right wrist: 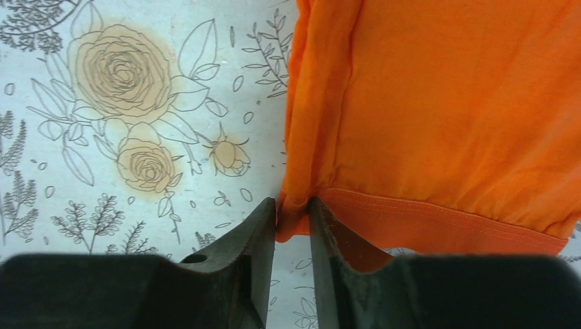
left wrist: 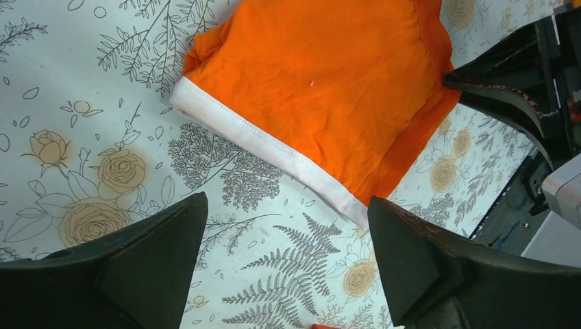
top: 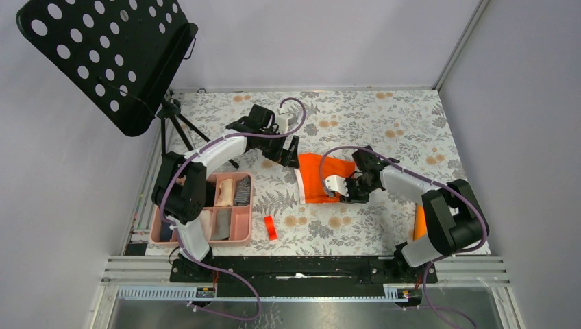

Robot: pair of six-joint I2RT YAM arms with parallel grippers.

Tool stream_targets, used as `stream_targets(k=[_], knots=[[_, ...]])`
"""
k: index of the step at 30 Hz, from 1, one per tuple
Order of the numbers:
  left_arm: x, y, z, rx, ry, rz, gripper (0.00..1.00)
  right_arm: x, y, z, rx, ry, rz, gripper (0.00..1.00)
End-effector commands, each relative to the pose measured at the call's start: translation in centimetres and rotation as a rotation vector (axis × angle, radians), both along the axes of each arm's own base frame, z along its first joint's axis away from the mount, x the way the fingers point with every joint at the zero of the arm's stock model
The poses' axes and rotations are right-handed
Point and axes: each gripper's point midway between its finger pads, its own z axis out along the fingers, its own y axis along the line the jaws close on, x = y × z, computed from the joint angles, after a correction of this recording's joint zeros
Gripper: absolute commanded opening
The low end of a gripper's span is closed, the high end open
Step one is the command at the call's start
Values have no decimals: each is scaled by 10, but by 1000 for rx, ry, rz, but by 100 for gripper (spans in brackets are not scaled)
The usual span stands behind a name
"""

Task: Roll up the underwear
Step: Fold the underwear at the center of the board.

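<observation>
Pinching only a thin corner of the orange underwear [top: 320, 177], which is lying mid-table well clear of every edge, the right gripper [right wrist: 293, 209] is risking a slip. The left gripper [left wrist: 286, 205] is hovering with fingers spread, likely leaving the white waistband [left wrist: 267, 147] free to drag.

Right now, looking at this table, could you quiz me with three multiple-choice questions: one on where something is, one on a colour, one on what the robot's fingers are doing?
1. Where is the red block? A. on the table, right of the pink tray; B. inside that tray; C. on the black stand.
2. What colour is the band on the orange underwear? A. black; B. white; C. blue.
3. What are the right fingers doing? A. spread wide; B. holding the block; C. shut on the underwear's edge.
Answers: A, it lies on the table beside the tray; B, a white strip edges the orange cloth; C, cloth sits pinched between them.
</observation>
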Motion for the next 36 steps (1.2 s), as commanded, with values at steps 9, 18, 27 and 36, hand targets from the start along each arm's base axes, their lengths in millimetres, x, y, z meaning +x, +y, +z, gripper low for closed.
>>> stream_targets(k=[9,18,27,36], knots=[[-13,25,11,38,-207,-158,86,-26,-16,-32,-103,142,-3,0],[-91,32,4,154,-590,-643,76,-22,-3,-25,-87,306,-90,0],[-102,-20,-14,69,-595,-797,66,-14,-6,-30,-132,372,-135,0],[-97,-54,-36,70,-657,-903,60,-11,-7,-29,-139,371,-153,0]])
